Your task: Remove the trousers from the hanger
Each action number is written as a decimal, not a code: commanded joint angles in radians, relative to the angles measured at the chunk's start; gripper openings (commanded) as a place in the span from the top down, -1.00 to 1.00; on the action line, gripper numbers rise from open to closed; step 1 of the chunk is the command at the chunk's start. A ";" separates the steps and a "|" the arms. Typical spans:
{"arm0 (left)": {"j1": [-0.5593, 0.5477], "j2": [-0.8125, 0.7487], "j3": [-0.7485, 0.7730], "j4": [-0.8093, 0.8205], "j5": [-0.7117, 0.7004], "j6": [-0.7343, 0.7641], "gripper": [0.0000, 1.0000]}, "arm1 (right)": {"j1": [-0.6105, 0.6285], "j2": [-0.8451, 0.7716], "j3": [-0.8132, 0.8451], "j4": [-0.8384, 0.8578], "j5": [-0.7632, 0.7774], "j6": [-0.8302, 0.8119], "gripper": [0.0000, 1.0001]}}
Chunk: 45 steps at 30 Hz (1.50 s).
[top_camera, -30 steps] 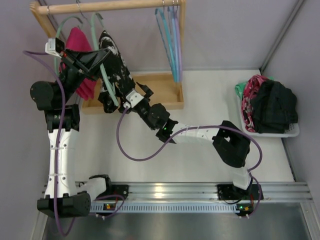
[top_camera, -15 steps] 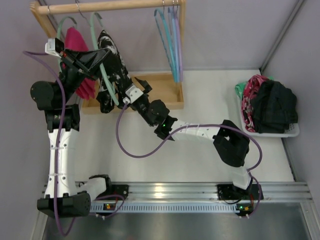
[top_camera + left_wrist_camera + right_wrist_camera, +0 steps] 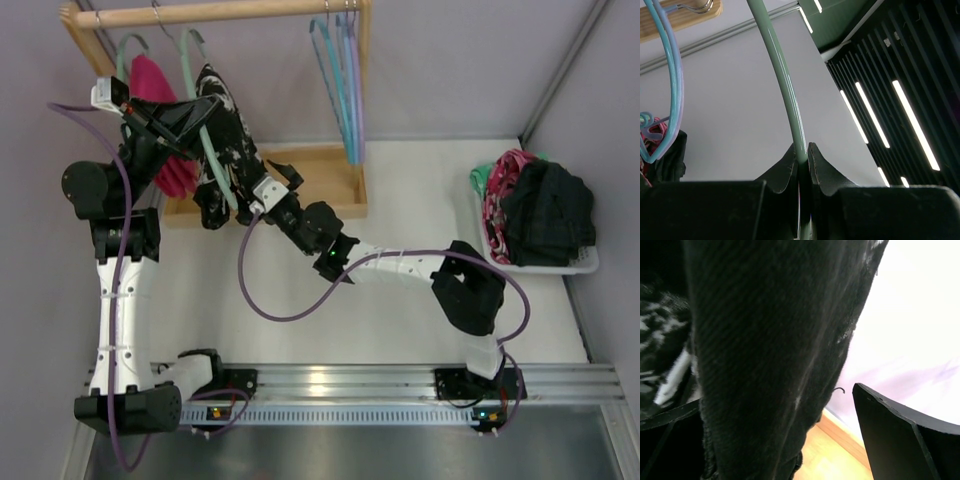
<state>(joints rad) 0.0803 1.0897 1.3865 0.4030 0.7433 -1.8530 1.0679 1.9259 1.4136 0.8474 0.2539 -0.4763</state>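
Left arm: stands up from the near-left corner of the counter, bends at the elbow by the left edge, and reaches toward the far-left corner, where the clothes rack stands.
Left gripper [image 3: 801, 155]: fingers pressed together on the thin rod of the hanger [image 3: 782, 85], which runs up out of the pinch in a curve.
Right arm: stretches from the near-right corner low across the counter, pointing at the far-left corner, with its purple cable [image 3: 262, 300] looping below it.
Right gripper [image 3: 258, 188]: spread wide. The trousers' cloth lies between the fingers, hard against the left one. A gap shows before the right finger [image 3: 900, 435], so it is not pinching.
Trousers [image 3: 225, 125]: black with white splotches, draped over the mint-green hanger. They hang from the wooden rail [image 3: 220, 12] down to the rack's wooden base [image 3: 315, 185], between the two grippers.
Neighbours on the rail: a pink garment [image 3: 158, 85] hangs just left of the trousers, partly behind the left wrist. The blue and lilac hangers [image 3: 342, 90] hang bare at the rail's right end, well apart.
In the way: the left forearm crosses in front of the pink garment, and the trousers' lower fold covers one of the right gripper's tips in the top view.
Right edge: a white basket [image 3: 575, 268] holds a heap of black, red-patterned and green clothes.
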 commanded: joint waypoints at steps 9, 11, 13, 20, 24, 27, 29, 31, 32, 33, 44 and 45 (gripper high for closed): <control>-0.007 -0.017 0.014 0.201 -0.053 0.011 1.00 | -0.009 -0.110 0.073 -0.042 -0.021 0.154 -0.97; -0.008 -0.020 0.013 0.201 -0.055 0.011 1.00 | -0.009 -0.102 0.106 -0.056 -0.013 0.163 -0.91; -0.008 -0.021 0.014 0.201 -0.053 0.009 1.00 | -0.009 -0.091 0.145 -0.070 0.007 0.162 -0.84; -0.011 -0.022 0.022 0.201 -0.056 0.006 1.00 | -0.008 -0.042 0.209 -0.100 0.088 0.150 -0.61; -0.011 -0.022 0.020 0.201 -0.056 0.006 1.00 | -0.009 -0.027 0.229 -0.100 0.099 0.151 -0.62; -0.013 -0.019 0.025 0.201 -0.056 0.005 1.00 | -0.009 -0.002 0.254 -0.102 0.107 0.148 -0.61; -0.013 -0.019 0.028 0.201 -0.058 0.003 1.00 | -0.008 0.019 0.277 -0.100 0.117 0.140 -0.59; -0.013 -0.022 0.031 0.201 -0.058 0.005 1.00 | -0.013 0.028 0.289 -0.091 0.130 0.128 -0.45; -0.013 -0.022 0.031 0.201 -0.058 0.006 1.00 | -0.014 0.033 0.291 -0.088 0.137 0.125 -0.24; -0.014 -0.022 0.031 0.201 -0.055 0.006 1.00 | -0.020 0.033 0.292 -0.088 0.142 0.131 -0.12; -0.013 -0.037 -0.026 0.169 -0.050 0.043 1.00 | -0.043 -0.118 0.260 -0.154 0.036 0.208 1.00; -0.014 -0.039 -0.033 0.166 -0.045 0.061 1.00 | -0.046 -0.136 0.252 -0.180 0.024 0.218 1.00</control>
<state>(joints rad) 0.0700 1.1038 1.3460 0.4015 0.7330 -1.8339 1.0580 1.9171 1.6596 0.6662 0.3058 -0.3130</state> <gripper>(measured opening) 0.136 0.110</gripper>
